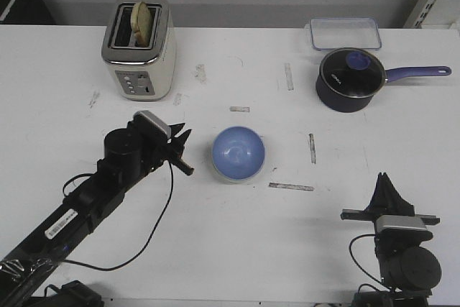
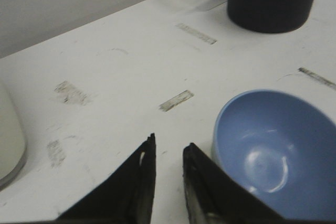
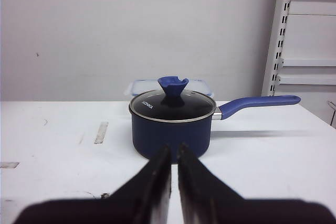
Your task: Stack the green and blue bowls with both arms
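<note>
The light blue bowl (image 1: 238,152) sits upright at the table's middle. A thin pale green edge shows under its near rim, so it seems to rest in the green bowl, which is otherwise hidden. The blue bowl also shows in the left wrist view (image 2: 273,150). My left gripper (image 1: 184,152) is just left of the bowl, well above the table. It is open with a small gap and empty (image 2: 169,141). My right gripper (image 1: 384,182) is at the near right, far from the bowl. Its jaws are almost together and empty (image 3: 174,146), and they point at the saucepan.
A dark navy saucepan (image 1: 350,79) with a glass lid stands at the back right, its handle pointing right. A clear lidded container (image 1: 345,33) is behind it. A cream toaster (image 1: 140,48) with bread stands at the back left. Tape marks dot the white table (image 1: 215,249).
</note>
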